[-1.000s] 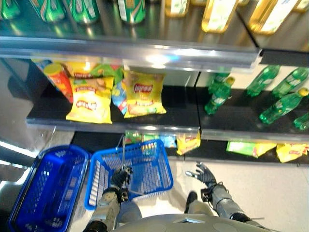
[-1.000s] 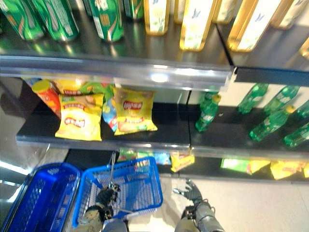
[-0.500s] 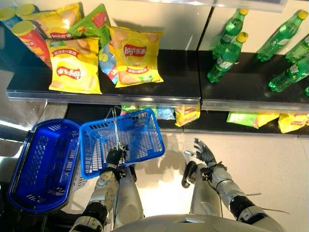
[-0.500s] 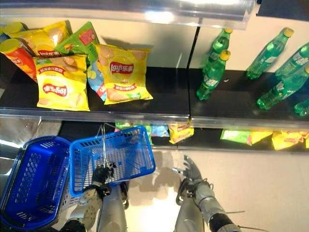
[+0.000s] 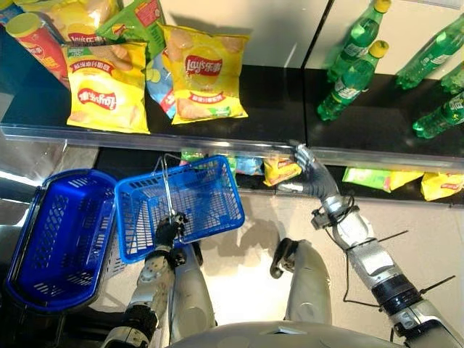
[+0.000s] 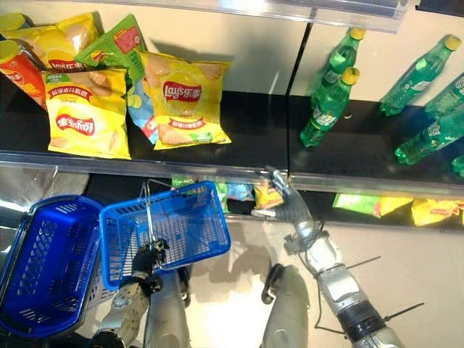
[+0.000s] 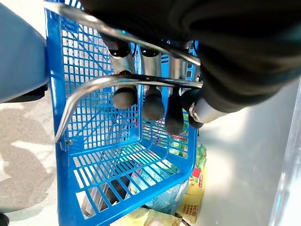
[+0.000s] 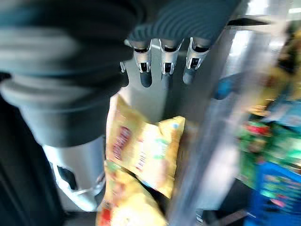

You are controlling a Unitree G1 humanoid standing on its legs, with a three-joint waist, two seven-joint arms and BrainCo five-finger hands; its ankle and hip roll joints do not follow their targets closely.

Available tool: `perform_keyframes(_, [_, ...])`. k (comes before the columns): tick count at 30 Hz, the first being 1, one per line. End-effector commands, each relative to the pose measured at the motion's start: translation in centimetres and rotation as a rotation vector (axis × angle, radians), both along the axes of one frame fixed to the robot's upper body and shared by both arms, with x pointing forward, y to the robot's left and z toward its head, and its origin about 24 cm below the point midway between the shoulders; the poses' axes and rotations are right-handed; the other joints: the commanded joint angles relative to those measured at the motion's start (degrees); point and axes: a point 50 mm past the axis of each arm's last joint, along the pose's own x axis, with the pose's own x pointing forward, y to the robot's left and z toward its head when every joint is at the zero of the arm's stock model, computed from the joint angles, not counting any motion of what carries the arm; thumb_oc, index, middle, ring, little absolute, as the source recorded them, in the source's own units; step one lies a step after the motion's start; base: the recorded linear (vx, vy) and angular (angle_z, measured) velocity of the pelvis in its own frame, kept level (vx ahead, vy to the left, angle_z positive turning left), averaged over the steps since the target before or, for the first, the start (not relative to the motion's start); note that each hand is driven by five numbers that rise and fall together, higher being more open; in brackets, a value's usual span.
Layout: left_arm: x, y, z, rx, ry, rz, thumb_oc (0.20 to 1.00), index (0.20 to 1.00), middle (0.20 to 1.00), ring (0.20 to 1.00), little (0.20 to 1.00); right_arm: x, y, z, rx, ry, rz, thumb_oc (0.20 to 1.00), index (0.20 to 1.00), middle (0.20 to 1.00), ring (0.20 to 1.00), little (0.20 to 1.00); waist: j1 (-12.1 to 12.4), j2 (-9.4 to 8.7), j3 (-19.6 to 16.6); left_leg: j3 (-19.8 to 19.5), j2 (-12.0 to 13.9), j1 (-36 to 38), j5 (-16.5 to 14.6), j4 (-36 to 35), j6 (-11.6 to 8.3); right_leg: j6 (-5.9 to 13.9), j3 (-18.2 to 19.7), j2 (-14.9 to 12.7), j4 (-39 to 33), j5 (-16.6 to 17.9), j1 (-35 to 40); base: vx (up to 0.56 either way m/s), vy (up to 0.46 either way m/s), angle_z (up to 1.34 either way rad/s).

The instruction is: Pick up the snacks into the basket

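Since half a second ago the right hand point(image 5: 310, 174) has risen from low beside the leg to the front edge of the middle shelf point(image 5: 217, 141), its fingers point(image 8: 163, 63) straight and spread, holding nothing. Just beyond those fingers, on the bottom shelf point(image 6: 319, 199), lies a small yellow snack bag point(image 5: 280, 170), near them but not clearly touched; in the right wrist view it sits right past the fingertips. The left hand point(image 5: 167, 230) keeps its fingers point(image 7: 124, 96) curled round the wire handle point(image 7: 94, 84) of the light blue basket point(image 5: 210, 217), which hangs beside a darker blue basket point(image 5: 54, 239). Yellow chip bags point(image 5: 204, 74) and green bottles point(image 5: 349, 80) rest on the middle shelf.
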Motion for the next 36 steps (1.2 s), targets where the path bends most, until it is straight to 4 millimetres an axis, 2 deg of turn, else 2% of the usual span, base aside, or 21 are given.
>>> perform_keyframes(1, [0.4, -0.2, 1.7, -0.008, -0.12, -0.028, 0.2, 0.2, 0.2, 0.2, 0.2, 0.4, -0.1, 3.9, 0.128, -0.166, 0.011, 1.0, 1.0, 1.0, 1.0, 1.0, 0.38, 0.18, -2.24, 4.6, -2.0, -0.38, -1.35, 1.66, 5.32, 1.67, -2.42, 0.27, -0.8, -1.03, 3.58, 0.0, 0.004, 0.07])
perform_keyframes(4, [0.3, -0.3, 1.6, -0.016, -0.109, -0.031, 0.2, 0.2, 0.2, 0.2, 0.2, 1.3, 0.1, 5.4, 0.137, -0.221, -0.008, 1.0, 1.0, 1.0, 1.0, 1.0, 0.9, 0.05, -2.25, 4.45, -2.04, -0.2, -1.17, 1.25, 5.38, 1.79, -2.79, 0.37, -1.33, -0.63, 4.06, 0.03, -0.003, 0.06])
perform_keyframes(5, [0.1, -0.3, 1.4, -0.021, -0.103, -0.032, 0.2, 0.2, 0.2, 0.2, 0.2, 1.7, 0.2, 5.8, 0.134, -0.229, -0.016, 1.0, 1.0, 1.0, 1.0, 1.0, 1.27, 0.1, -2.18, 4.18, -1.87, 0.23, -2.69, 2.06, 4.8, 2.58, -2.36, 0.5, -0.49, -1.8, 4.42, 0.0, 0.004, 0.05])
perform_keyframes(6, [0.3, -0.4, 1.5, -0.028, -0.106, -0.031, 0.2, 0.2, 0.2, 0.2, 0.2, 2.3, 0.3, 6.5, 0.127, -0.254, -0.034, 1.0, 1.0, 1.0, 1.0, 1.0, 1.46, -0.01, -2.18, 4.53, -2.08, -0.17, -0.97, 0.83, 5.46, 1.84, -3.16, 0.45, -1.79, -0.32, 4.32, 0.06, -0.012, 0.04])
perform_keyframes(7, [0.2, -0.4, 1.4, -0.029, -0.103, -0.032, 0.2, 0.2, 0.2, 0.2, 0.2, 2.7, 0.4, 7.1, 0.12, -0.273, -0.045, 1.0, 1.0, 1.0, 1.0, 1.0, 1.83, 0.01, -2.13, 4.14, -1.88, 0.03, -2.44, 1.78, 4.83, 2.62, -2.77, 0.47, -1.0, -1.47, 4.65, -0.01, -0.006, 0.06])
perform_keyframes(8, [0.2, -0.3, 1.5, -0.032, -0.105, -0.03, 0.2, 0.2, 0.2, 0.2, 0.2, 3.0, 0.4, 7.6, 0.119, -0.287, -0.056, 1.0, 1.0, 1.0, 1.0, 1.0, 2.08, 0.05, -2.08, 4.02, -1.9, -0.21, -2.48, 1.91, 4.83, 2.64, -3.02, 0.45, -0.89, -1.53, 4.63, -0.01, -0.004, 0.04])
perform_keyframes(9, [0.3, -0.4, 1.7, -0.036, -0.116, -0.036, 0.2, 0.2, 0.2, 0.2, 0.2, 3.4, 0.5, 8.2, 0.1, -0.307, -0.069, 1.0, 1.0, 1.0, 1.0, 1.0, 2.23, 0.01, -2.26, 4.15, -2.21, -0.9, -0.67, 0.74, 5.51, 1.86, -3.79, 0.36, -2.02, -0.07, 4.3, -0.01, -0.003, 0.09])
perform_keyframes(10, [0.2, -0.5, 1.7, -0.04, -0.116, -0.043, 0.2, 0.2, 0.2, 0.2, 0.2, 3.9, 0.5, 8.5, 0.093, -0.309, -0.088, 1.0, 1.0, 1.0, 1.0, 1.0, 2.72, 0.06, -2.22, 3.61, -1.98, -0.67, -2.32, 1.73, 4.93, 2.7, -3.41, 0.42, -1.12, -1.24, 4.63, -0.01, -0.003, 0.08])
perform_keyframes(13, [0.2, -0.5, 1.8, -0.044, -0.118, -0.051, 0.2, 0.2, 0.2, 0.2, 0.2, 5.0, 0.7, 9.1, 0.085, -0.315, -0.121, 1.0, 1.0, 1.0, 1.0, 1.0, 3.32, 0.15, -2.07, 3.34, -2.1, -0.81, -2.11, 1.51, 4.95, 2.76, -3.93, 0.38, -1.42, -0.92, 4.85, 0.02, -0.013, 0.06])
perform_keyframes(14, [0.3, -0.4, 2.0, -0.042, -0.124, -0.054, 0.2, 0.2, 0.2, 0.2, 0.2, 6.2, 0.9, 10.0, 0.05, -0.317, -0.156, 1.0, 1.0, 1.0, 1.0, 1.0, 4.05, 0.14, -1.89, 3.04, -2.21, -0.98, -1.91, 1.28, 4.91, 2.79, -4.27, 0.4, -1.78, -0.68, 5.16, -0.03, -0.008, 0.05])
perform_keyframes(20, [0.6, -0.5, 3.0, -0.061, -0.154, -0.075, 0.2, 0.2, 0.2, 0.2, 0.2, 9.7, 2.0, 11.8, 0.034, -0.249, -0.198, 1.0, 1.0, 1.0, 1.0, 1.0, 5.84, 0.07, -1.46, 2.91, -2.45, -1.42, -1.23, 0.34, 4.82, 2.53, -4.96, 0.55, -2.24, -0.05, 5.17, -0.03, -0.004, 0.07])
perform_keyframes(26, [0.8, -0.8, 3.9, -0.064, -0.184, -0.124, 0.2, 0.2, 0.2, 0.2, 0.2, 12.4, 3.1, 13.0, 0.011, -0.155, -0.243, 1.0, 1.0, 1.0, 1.0, 1.0, 7.01, 0.11, -0.97, 2.7, -2.67, -1.64, -0.85, -0.08, 4.68, 2.34, -5.02, 0.91, -2.6, 0.28, 5.01, -0.01, 0.0, 0.03])
perform_keyframes(31, [0.8, -1.3, 4.4, -0.076, -0.2, -0.166, 0.2, 0.2, 0.2, 0.2, 0.2, 14.4, 4.5, 13.0, -0.048, -0.037, -0.276, 1.0, 1.0, 1.0, 1.0, 1.0, 8.05, 0.66, -0.54, 2.48, -3.0, -2.01, -0.5, -0.45, 4.61, 2.29, -5.08, 1.08, -2.48, 0.64, 4.46, 0.0, 0.0, 0.0])
perform_keyframes(34, [0.7, -1.5, 4.5, -0.083, -0.202, -0.176, 0.2, 0.2, 0.2, 0.2, 0.2, 14.9, 4.3, 12.8, -0.065, 0.008, -0.306, 1.0, 1.0, 1.0, 1.0, 1.0, 8.5, 0.95, -0.18, 2.39, -3.26, -2.15, -0.48, -0.41, 4.66, 2.37, -5.27, 0.94, -2.24, 0.62, 4.43, 0.0, 0.0, 0.0])
perform_keyframes(36, [0.8, -1.7, 4.6, -0.087, -0.204, -0.192, 0.2, 0.2, 0.2, 0.2, 0.2, 15.2, 3.5, 12.4, -0.085, 0.051, -0.356, 1.0, 1.0, 1.0, 1.0, 1.0, 9.0, 1.39, 0.18, 2.11, -3.58, -2.4, -0.46, -0.29, 4.69, 2.52, -5.45, 0.73, -1.89, 0.63, 4.36, 0.0, -0.005, 0.04])
